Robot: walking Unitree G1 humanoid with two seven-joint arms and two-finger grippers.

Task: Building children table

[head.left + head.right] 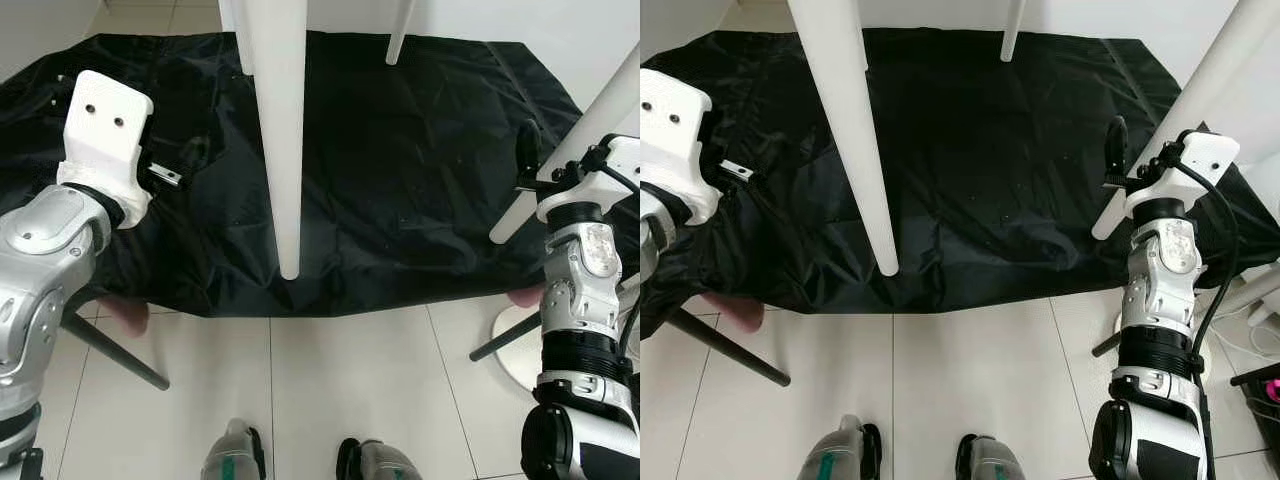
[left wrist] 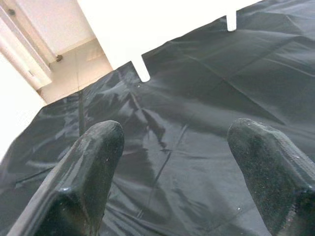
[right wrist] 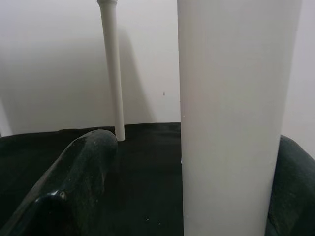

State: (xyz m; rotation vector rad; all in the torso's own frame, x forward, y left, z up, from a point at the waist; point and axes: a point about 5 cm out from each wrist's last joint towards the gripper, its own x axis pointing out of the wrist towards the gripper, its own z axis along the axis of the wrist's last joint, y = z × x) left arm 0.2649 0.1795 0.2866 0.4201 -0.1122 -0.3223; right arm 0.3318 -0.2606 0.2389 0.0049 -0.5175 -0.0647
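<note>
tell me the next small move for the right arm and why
Probably close the right gripper on the white table leg: the leg already stands between its open fingers, one on each side, not yet clamped. The left gripper hovers open over the black sheet.

No readable text, labels, brands, numbers or signs for you here. You'll find the white table legs (image 1: pixel 280 130) unmarked, the black sheet (image 1: pixel 400 170) unprinted, and the left arm's white wrist housing (image 1: pixel 103 125) showing two dark holes, no lettering.
</note>
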